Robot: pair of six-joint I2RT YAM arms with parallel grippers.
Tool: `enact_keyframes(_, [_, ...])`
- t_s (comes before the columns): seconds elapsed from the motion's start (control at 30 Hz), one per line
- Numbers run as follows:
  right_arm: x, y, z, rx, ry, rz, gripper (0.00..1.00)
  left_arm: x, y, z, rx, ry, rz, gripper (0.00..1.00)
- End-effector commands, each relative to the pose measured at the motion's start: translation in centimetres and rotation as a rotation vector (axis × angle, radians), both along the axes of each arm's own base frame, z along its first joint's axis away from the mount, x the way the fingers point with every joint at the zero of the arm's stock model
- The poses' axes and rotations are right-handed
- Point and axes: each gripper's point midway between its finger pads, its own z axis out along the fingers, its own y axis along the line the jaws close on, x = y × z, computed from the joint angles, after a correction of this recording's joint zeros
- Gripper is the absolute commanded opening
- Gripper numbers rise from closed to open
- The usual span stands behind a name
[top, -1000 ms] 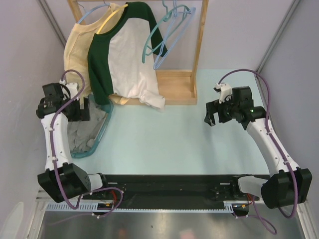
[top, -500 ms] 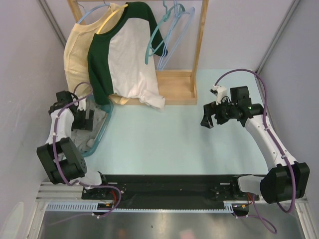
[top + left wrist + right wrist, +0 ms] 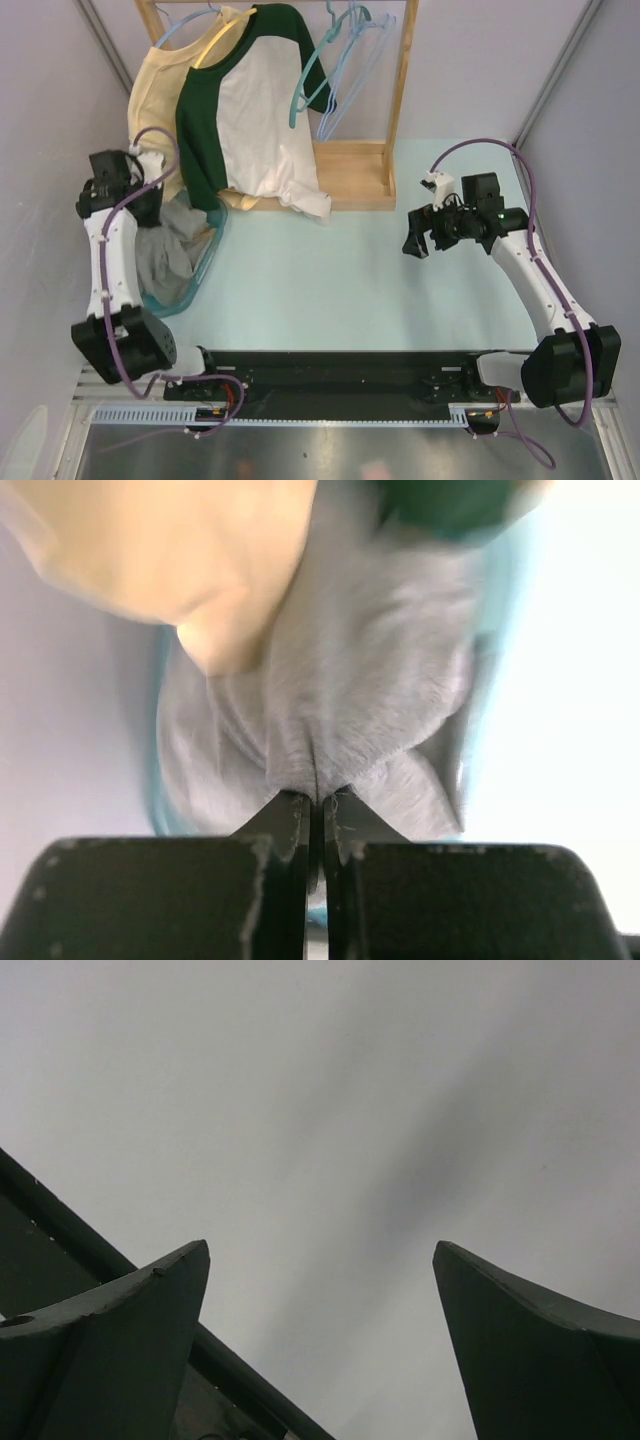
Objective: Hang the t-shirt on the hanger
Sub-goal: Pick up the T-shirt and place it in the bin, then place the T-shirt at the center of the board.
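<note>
Robotics lab cell: two robot arms [image 3: 108,262] on a black base rail [image 3: 330,372] at bottom, grey enclosure panels [image 3: 50,150] at both sides, wooden garment rack [image 3: 403,100] upper centre

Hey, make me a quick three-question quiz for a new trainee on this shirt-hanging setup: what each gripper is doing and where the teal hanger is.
1. Fill in the blank: the right gripper is ___ (open or shut) and holds nothing.
2. True or false: the left gripper is shut on a fold of the t-shirt.
3. Where is the hanger?
A. Hung on the wooden rack
B. In the right gripper
C. Threaded through the t-shirt

Key: 1 open; 2 true; 3 A.
</note>
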Motion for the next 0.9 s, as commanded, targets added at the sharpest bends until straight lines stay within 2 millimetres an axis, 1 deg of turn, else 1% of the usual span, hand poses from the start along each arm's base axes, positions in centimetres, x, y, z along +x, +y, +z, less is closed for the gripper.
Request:
enact_keyframes(0.0, [0.8, 0.1, 1.4, 0.019, -0.029, 0.002, 1.00, 0.4, -11.2, 12.8, 0.006, -0.320, -0.351, 0.00])
enact_keyframes(0.03, [0.9, 0.0, 1.3, 0.017, -0.026, -0.004, 1.00, 0.3, -13.0, 15.7, 0.006, -0.390, -0.401, 0.00])
enact_keyframes(0.07, [0.9, -0.1, 1.4, 0.017, -0.027, -0.009, 1.00, 0.0, -15.3, 16.5, -0.024, -0.394, -0.472, 0.00])
enact_keyframes(0.1, [1.0, -0.2, 1.4, 0.017, -0.027, -0.012, 1.00, -0.6, -18.8, 17.7, -0.059, -0.415, -0.575, 0.00])
enact_keyframes(0.13, [1.0, -0.3, 1.4, 0.021, -0.026, -0.013, 1.00, -1.1, -20.7, 20.8, -0.077, -0.487, -0.631, 0.00])
enact_keyframes(0.17, [1.2, -0.4, 1.5, 0.024, -0.029, -0.019, 1.00, -1.8, -22.4, 21.6, -0.101, -0.491, -0.687, 0.00])
enact_keyframes(0.2, [1.2, -0.5, 1.5, 0.027, -0.027, -0.023, 1.00, -2.4, -26.2, 22.2, -0.164, -0.485, -0.795, 0.00])
enact_keyframes(0.23, [1.3, -0.5, 1.6, 0.028, -0.026, -0.024, 1.00, -3.5, -27.7, 25.7, -0.191, -0.570, -0.846, 0.00])
enact_keyframes(0.27, [1.3, -0.7, 1.6, 0.028, -0.026, -0.029, 1.00, -4.3, -29.1, 26.8, -0.220, -0.587, -0.889, 0.00])
enact_keyframes(0.3, [1.4, -0.9, 1.7, 0.028, -0.027, -0.038, 1.00, -5.4, -32.0, 27.5, -0.282, -0.586, -0.987, 0.00])
enact_keyframes(0.33, [1.5, -1.0, 1.7, 0.031, -0.027, -0.044, 1.00, -6.7, -32.7, 29.9, -0.313, -0.653, -1.039, 0.00])
enact_keyframes(0.37, [1.5, -1.1, 1.8, 0.034, -0.029, -0.048, 1.00, -7.6, -33.7, 30.9, -0.351, -0.682, -1.091, 0.00])
enact_keyframes(0.4, [1.6, -1.3, 1.9, 0.037, -0.030, -0.056, 1.00, -8.2, -34.3, 31.6, -0.393, -0.696, -1.117, 0.00])
enact_keyframes(0.43, [1.5, -1.3, 1.9, 0.042, -0.024, -0.056, 1.00, -8.2, -34.7, 31.7, -0.413, -0.699, -1.129, 0.00])
enact_keyframes(0.47, [1.6, -1.5, 2.0, 0.043, -0.024, -0.062, 0.99, -8.0, -34.9, 31.3, -0.413, -0.687, -1.130, 0.00])
enact_keyframes(0.5, [1.7, -1.8, 2.0, 0.044, -0.024, -0.073, 1.00, -7.5, -34.9, 30.3, -0.394, -0.664, -1.139, 0.00])
enact_keyframes(0.53, [1.7, -2.0, 2.0, 0.043, -0.024, -0.084, 1.00, -7.4, -35.3, 26.8, -0.417, -0.557, -1.163, 0.00])
enact_keyframes(0.57, [1.9, -2.3, 1.9, 0.044, -0.024, -0.096, 1.00, -6.2, -34.7, 24.8, -0.422, -0.526, -1.146, 0.20])
enact_keyframes(0.6, [1.9, -2.5, 2.0, 0.046, -0.024, -0.104, 1.00, -5.9, -34.2, 22.3, -0.427, -0.484, -1.150, 0.40])
enact_keyframes(0.63, [2.0, -3.1, 1.9, 0.050, -0.021, -0.122, 1.00, -4.9, -33.4, 14.1, -0.446, -0.295, -1.085, 0.62])
enact_keyframes(0.67, [2.0, -3.3, 1.9, 0.054, -0.017, -0.128, 1.00, -2.6, -30.4, 12.9, -0.422, -0.361, -0.983, 0.99])
enact_keyframes(0.7, [2.0, -3.5, 1.8, 0.055, -0.012, -0.131, 1.00, -1.5, -28.4, 9.4, -0.421, -0.310, -0.909, 1.00])
enact_keyframes(0.73, [1.7, -3.7, 1.7, 0.059, -0.001, -0.129, 1.00, -1.4, -26.3, 4.3, -0.433, -0.201, -0.838, 1.00])
enact_keyframes(0.77, [1.6, -3.7, 1.6, 0.051, -0.003, -0.114, 0.99, -1.2, -23.6, 1.2, -0.440, -0.117, -0.825, 1.00])
enact_keyframes(0.8, [1.4, -3.6, 1.4, 0.046, 0.002, -0.105, 1.00, -1.8, -22.9, 0.1, -0.442, -0.078, -0.842, 1.00])
enact_keyframes(0.83, [0.9, -3.7, 0.9, 0.038, 0.023, -0.099, 1.00, -2.7, -22.6, -0.8, -0.447, -0.050, -0.861, 1.00])
enact_keyframes(0.87, [0.7, -3.8, 0.5, 0.025, 0.026, -0.080, 1.00, -4.0, -23.1, -0.1, -0.421, -0.084, -0.936, 1.00])
